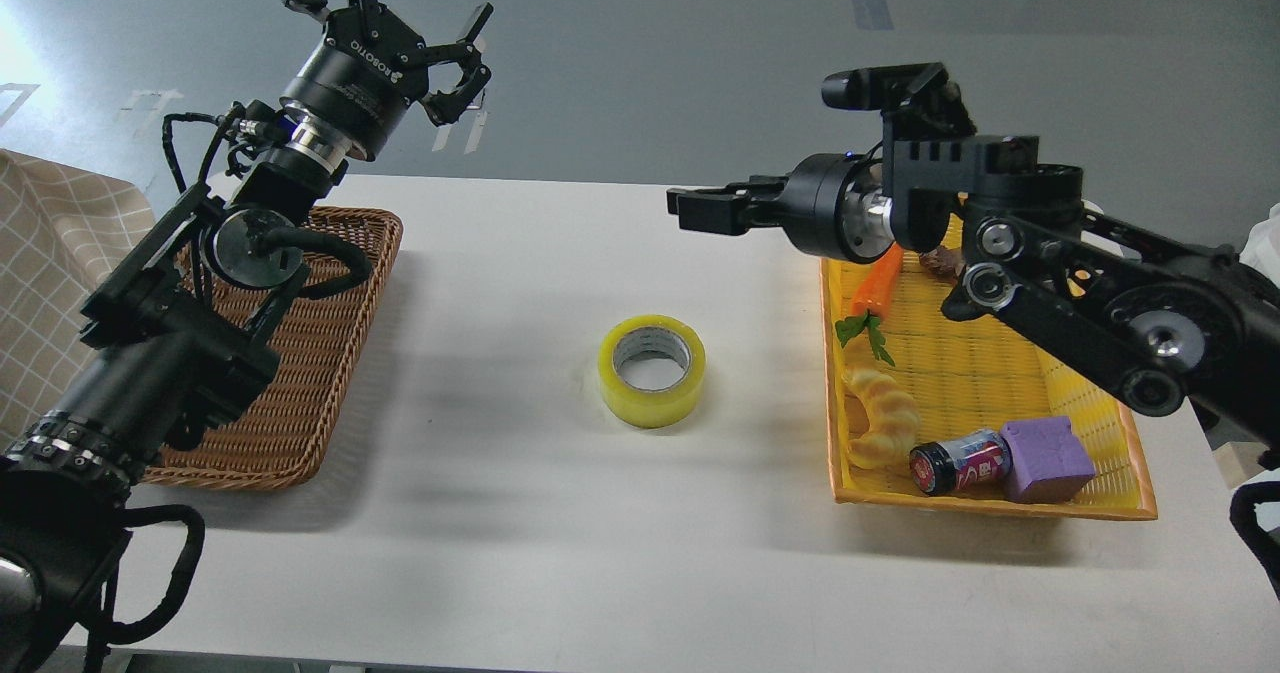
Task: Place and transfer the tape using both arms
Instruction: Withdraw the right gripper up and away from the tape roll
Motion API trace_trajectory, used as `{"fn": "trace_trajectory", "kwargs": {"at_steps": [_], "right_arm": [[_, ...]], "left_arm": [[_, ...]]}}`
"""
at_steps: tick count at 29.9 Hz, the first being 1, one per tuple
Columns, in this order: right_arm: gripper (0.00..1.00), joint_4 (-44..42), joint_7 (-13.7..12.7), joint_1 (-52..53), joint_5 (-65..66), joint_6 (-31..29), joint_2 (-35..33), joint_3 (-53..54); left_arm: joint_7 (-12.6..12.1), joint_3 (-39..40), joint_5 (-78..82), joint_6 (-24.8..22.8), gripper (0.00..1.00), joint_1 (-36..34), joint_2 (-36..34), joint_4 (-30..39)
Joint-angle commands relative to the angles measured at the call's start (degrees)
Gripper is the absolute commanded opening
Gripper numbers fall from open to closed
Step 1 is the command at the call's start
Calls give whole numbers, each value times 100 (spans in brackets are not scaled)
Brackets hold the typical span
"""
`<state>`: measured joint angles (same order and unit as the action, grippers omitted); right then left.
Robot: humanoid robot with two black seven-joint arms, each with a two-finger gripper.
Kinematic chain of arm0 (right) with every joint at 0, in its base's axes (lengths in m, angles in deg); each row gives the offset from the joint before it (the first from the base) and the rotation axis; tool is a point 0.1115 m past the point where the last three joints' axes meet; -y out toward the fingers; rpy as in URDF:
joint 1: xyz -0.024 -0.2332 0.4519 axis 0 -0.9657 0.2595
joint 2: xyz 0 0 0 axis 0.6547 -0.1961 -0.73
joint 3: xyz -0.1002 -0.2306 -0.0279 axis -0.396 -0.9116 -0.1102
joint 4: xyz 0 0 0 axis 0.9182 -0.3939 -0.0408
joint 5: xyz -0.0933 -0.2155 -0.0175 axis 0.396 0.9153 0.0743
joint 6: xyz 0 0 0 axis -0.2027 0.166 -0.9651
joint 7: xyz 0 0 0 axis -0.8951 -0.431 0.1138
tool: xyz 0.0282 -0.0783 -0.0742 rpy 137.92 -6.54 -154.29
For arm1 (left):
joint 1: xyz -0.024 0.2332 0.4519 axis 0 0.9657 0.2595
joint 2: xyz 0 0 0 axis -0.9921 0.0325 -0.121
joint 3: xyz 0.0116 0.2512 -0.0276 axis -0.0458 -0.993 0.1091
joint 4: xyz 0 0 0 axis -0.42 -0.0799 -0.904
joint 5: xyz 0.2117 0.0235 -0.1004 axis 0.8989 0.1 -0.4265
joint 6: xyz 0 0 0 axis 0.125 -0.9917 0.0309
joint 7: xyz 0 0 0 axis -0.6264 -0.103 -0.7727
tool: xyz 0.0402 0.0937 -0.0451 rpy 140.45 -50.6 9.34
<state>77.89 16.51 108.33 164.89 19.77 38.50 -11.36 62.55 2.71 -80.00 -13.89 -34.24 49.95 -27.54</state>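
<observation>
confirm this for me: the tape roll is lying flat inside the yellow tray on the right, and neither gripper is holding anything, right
Not quite. The head view shows the tape roll lying flat on the bare white table, between the wicker basket and the yellow tray, not inside the tray. The rest holds: the left gripper and the right gripper hold nothing.

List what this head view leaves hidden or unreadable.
- Right end effector: seen side-on and dark, so open or shut is unclear.
- Wicker basket: the left arm covers much of its inside.
- Brown item in the yellow tray: mostly behind the right arm.
- Can label: too small to read.
</observation>
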Motion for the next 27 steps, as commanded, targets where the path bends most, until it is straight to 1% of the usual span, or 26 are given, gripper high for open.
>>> {"fn": "trace_trajectory", "kwargs": {"at_steps": [1,3,5,6,7,9,11,12,13,15,17,19,23,27], "right_arm": [[100,283,5,-70,-363,0,-452,590],[99,555,5,-148,-696,0,-829,1134],[99,653,13,-271,-890,0,-989,1451],[100,697,48,-402,-1100,0,-1085,1827],[100,706,57,-491,-1207,0,-1103,2040],[100,706,84,-929,-1575,0,-1069,3039],[100,706,84,-1132,-1699,0,-1025,3490],[100,671,92,-1316,-1796,0,-964,3945],[100,662,93,-1396,-1840,0,-911,4167],[100,644,93,-1756,-1980,0,-622,4912],[100,601,93,-1967,-2129,0,-402,5396],[99,583,93,-2064,-2235,0,-226,5679],[99,145,93,-2170,-2849,0,555,6435],[100,-409,93,-2170,-3597,0,856,6595]], "left_arm": [[0,12,0,0,98,4,-4,8],[0,3,9,0,98,4,13,9],[0,3,0,0,98,4,13,8],[0,-6,0,0,98,4,5,0],[0,-6,0,0,98,4,5,8],[0,-14,9,0,98,4,-39,0],[0,-14,0,0,98,4,-57,0],[0,-14,9,0,98,4,-74,8],[0,-14,0,0,98,4,-74,9],[0,-14,0,0,98,4,-74,0],[-9,-14,0,0,98,4,-66,0],[-9,-14,9,0,98,4,-57,0],[0,3,9,0,98,4,-57,9],[0,-14,9,0,98,4,-74,8]]}}
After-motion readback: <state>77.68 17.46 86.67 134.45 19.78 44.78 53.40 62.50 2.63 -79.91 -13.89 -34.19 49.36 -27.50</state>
